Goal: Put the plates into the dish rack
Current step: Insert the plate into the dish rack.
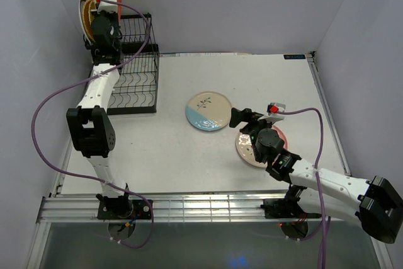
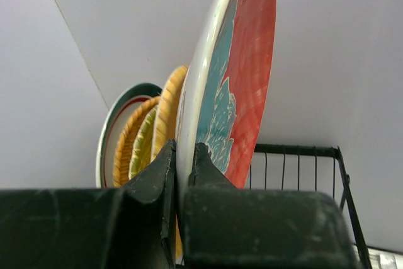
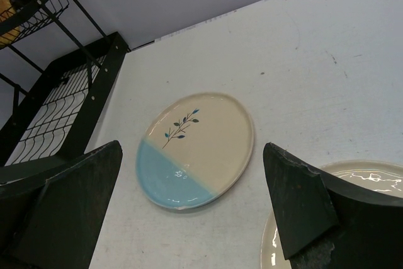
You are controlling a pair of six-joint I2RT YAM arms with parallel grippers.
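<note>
Over the upper basket of the black two-tier wire dish rack (image 1: 135,77), the left gripper (image 2: 182,155) is clamped tight on the lower rim of the red-and-teal floral plate (image 2: 252,61). It holds the plate on edge, probably so it can slot in beside those already upright there: woven orange-yellow plates (image 2: 165,114) and a white plate with a green-striped rim (image 2: 108,133). Gripping the rim keeps both faces clear of the wires. On the white table (image 1: 283,80), the cream-and-blue plate with a sprig motif (image 3: 195,149) lies flat, well apart from the rack. The cream-and-pink plate (image 3: 365,181) lies near it, partly under the right arm. The right gripper (image 3: 192,148) hovers well above the table, jaws spread wide and empty, framing the blue plate, which is likely the next pick.
</note>
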